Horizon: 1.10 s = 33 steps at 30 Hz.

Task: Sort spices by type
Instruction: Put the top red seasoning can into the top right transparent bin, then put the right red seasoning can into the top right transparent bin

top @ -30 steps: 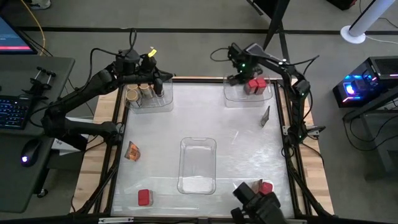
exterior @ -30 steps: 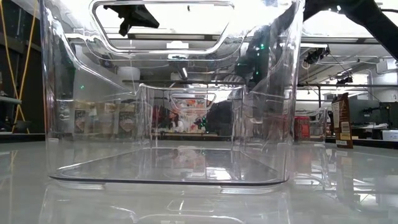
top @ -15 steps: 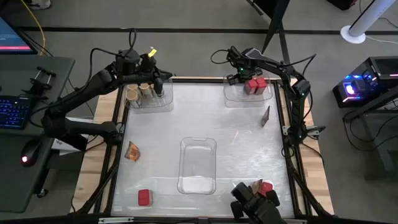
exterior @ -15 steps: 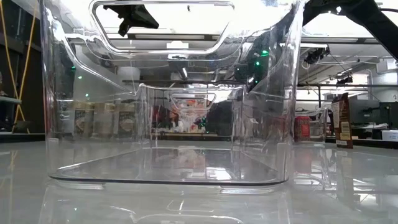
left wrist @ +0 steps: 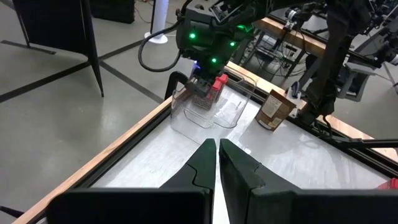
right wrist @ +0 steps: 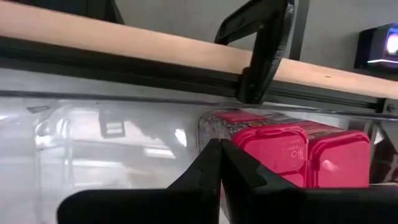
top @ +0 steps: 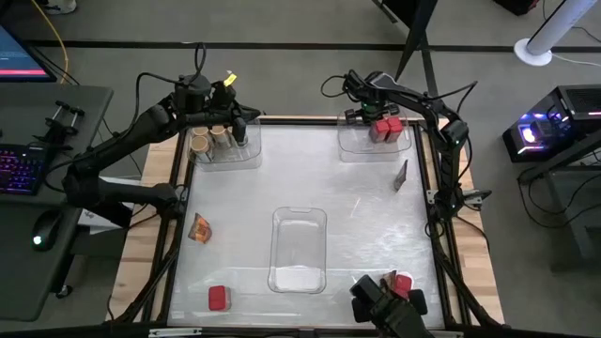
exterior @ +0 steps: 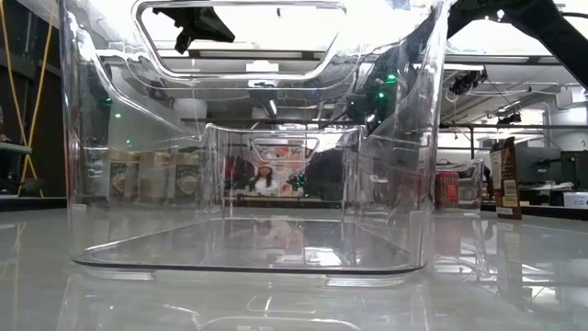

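Note:
Two red boxes lie in the clear tray at the far right. My right gripper is shut just beside them, pointing steeply down over that tray, with nothing between its fingers. Round jars with tan lids stand in the far-left clear tray. My left gripper hangs shut and empty above that tray. A red box sits on the table at the near left, and another at the near right. An orange-red packet lies by the left edge.
A third clear tray, with nothing in it, stands in the middle of the table and fills the low view. A brown packet stands upright near the right edge. A dark device sits at the near edge beside the red box.
My right gripper has sunk a little over the far-right tray, and its wrist has rolled and tipped so that it points more steeply down. My left arm has kept still.

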Each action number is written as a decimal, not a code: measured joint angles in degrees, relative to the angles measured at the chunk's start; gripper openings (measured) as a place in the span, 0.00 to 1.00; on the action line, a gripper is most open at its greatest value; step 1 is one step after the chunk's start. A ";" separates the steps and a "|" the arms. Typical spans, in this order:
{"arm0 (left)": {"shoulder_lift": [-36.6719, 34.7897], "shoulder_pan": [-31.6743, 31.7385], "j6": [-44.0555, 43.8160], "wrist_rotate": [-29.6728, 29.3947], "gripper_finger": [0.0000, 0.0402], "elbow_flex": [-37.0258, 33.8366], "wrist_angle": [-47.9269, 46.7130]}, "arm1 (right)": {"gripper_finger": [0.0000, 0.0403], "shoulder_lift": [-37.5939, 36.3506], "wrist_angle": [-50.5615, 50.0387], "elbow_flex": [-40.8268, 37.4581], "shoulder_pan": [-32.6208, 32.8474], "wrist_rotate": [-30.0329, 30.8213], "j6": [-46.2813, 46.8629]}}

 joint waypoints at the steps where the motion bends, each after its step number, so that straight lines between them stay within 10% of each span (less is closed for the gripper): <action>1: 0.00 0.00 -0.02 0.00 0.02 0.00 0.00 | 0.00 0.00 -0.05 0.00 0.00 0.01 0.35; 16: 0.00 0.00 1.27 0.03 0.02 0.00 -1.35 | 0.00 0.00 -1.46 5.33 2.51 3.51 -2.62; 21: 0.00 0.00 1.51 0.04 0.02 0.00 -2.84 | 0.00 -0.29 -3.97 11.28 4.92 -3.60 -10.79; 27: 0.00 0.00 3.92 0.07 0.02 0.00 -6.18 | 0.00 -9.24 -7.19 9.67 15.53 -12.56 -18.08; 33: 0.02 0.03 6.33 0.07 0.02 -0.02 -4.41 | 0.00 -20.00 -7.25 -3.41 32.07 -18.13 -4.94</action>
